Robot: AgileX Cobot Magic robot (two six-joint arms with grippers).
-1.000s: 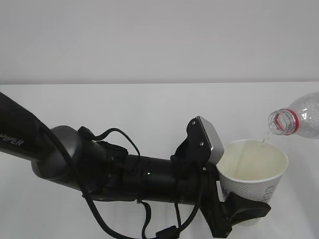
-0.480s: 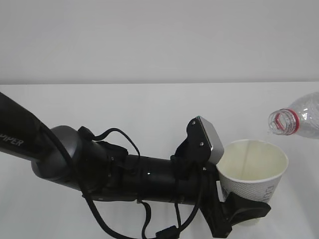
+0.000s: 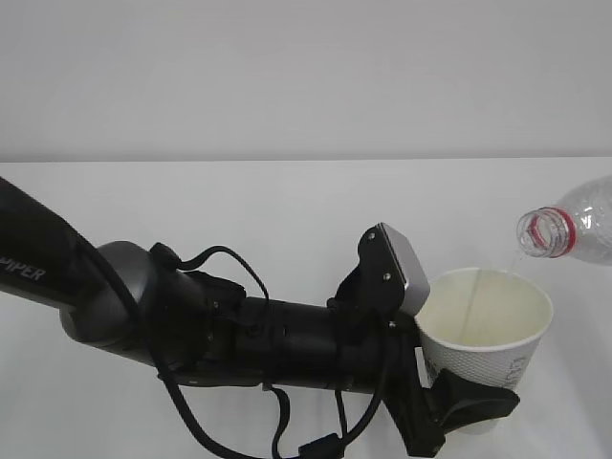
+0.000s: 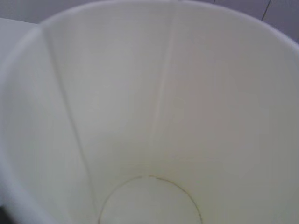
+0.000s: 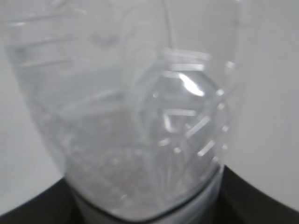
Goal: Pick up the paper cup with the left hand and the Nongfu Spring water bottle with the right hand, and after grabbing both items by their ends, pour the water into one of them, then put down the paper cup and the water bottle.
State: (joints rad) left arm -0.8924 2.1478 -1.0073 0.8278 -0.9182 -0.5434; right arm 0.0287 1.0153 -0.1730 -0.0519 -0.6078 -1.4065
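Observation:
The white paper cup point(image 3: 488, 330) stands upright at the lower right, its cream inside point(image 4: 154, 107) filling the left wrist view. My left gripper point(image 3: 469, 400) is shut on the cup's lower part; one black finger point(image 3: 478, 402) crosses its front and the other is hidden. The clear water bottle point(image 3: 574, 228) hangs tilted at the right edge, its open red-ringed mouth point(image 3: 537, 233) above the cup's far rim. Only a faint trace of water shows below the mouth. My right gripper point(image 5: 145, 207) is shut on the bottle's base point(image 5: 131, 140), out of the exterior view.
The thick black left arm point(image 3: 191, 325), with its cables and grey-topped block point(image 3: 402, 268), lies across the lower half of the white table point(image 3: 287, 201). A plain pale wall stands behind.
The thin stream of water from the bottle's mouth into the cup has faded to a faint trace. The bottle's mouth has risen very slightly. The cup and the left arm stay still.

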